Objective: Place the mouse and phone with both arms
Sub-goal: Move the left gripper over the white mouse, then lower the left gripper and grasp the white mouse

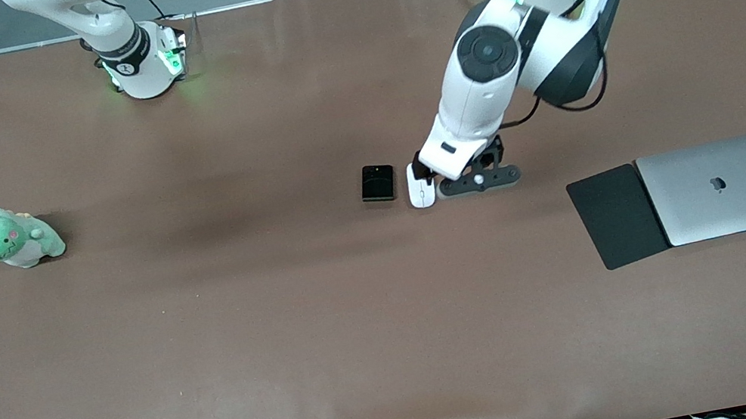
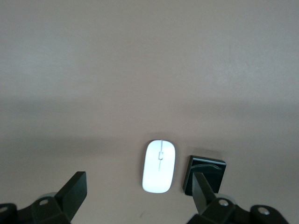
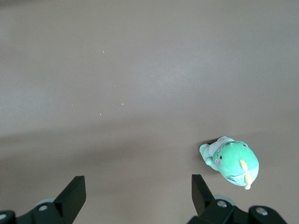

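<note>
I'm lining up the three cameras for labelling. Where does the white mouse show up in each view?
Front view: the mouse lies mid-table, under the left gripper.
Left wrist view: the mouse lies on the table between the open fingers.
Right wrist view: not in it.
Shared landmark: the phone lies beside the mouse, toward the right arm's end.

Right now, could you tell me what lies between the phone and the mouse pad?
The front view shows the mouse beside the phone, with the left gripper over it, open; then bare table up to the mouse pad.
</note>
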Tool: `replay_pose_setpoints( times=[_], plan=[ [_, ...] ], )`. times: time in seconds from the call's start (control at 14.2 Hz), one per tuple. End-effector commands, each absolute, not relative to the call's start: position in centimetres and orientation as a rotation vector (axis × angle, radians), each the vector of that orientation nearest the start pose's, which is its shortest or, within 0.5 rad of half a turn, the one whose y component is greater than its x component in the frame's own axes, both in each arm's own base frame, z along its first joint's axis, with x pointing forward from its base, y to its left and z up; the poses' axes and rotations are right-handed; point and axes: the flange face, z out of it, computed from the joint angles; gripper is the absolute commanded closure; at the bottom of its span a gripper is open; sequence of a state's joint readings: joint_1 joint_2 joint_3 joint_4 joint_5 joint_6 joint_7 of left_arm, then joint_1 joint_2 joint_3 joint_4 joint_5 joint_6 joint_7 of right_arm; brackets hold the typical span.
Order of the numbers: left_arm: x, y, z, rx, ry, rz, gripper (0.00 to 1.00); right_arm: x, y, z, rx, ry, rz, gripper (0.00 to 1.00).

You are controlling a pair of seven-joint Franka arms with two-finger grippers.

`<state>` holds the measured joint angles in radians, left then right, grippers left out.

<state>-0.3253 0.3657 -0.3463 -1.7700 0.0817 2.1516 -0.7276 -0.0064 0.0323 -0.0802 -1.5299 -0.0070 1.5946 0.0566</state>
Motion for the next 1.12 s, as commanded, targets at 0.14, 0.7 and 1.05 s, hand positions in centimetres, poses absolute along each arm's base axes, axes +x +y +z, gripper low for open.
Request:
replay_pose_setpoints(
  times=[0.14,0.7,1.05],
  plan=[
    [51.0,-41.6,30.9,-3.168,-0.108,-0.012,0.00,56.5,-5.3,62.9,-3.153,0.240,-0.055,0.00],
    [50.1,-42.7,22.7,-3.143,-0.125,0.041,0.00,56.6,-5.3,62.7,-3.153,0.242,-0.051,0.00],
    [48.8,-43.7,21.3,-3.134,-0.129,0.068,0.00,56.7,-5.2,62.6,-3.152,0.237,-0.051,0.00]
  ],
)
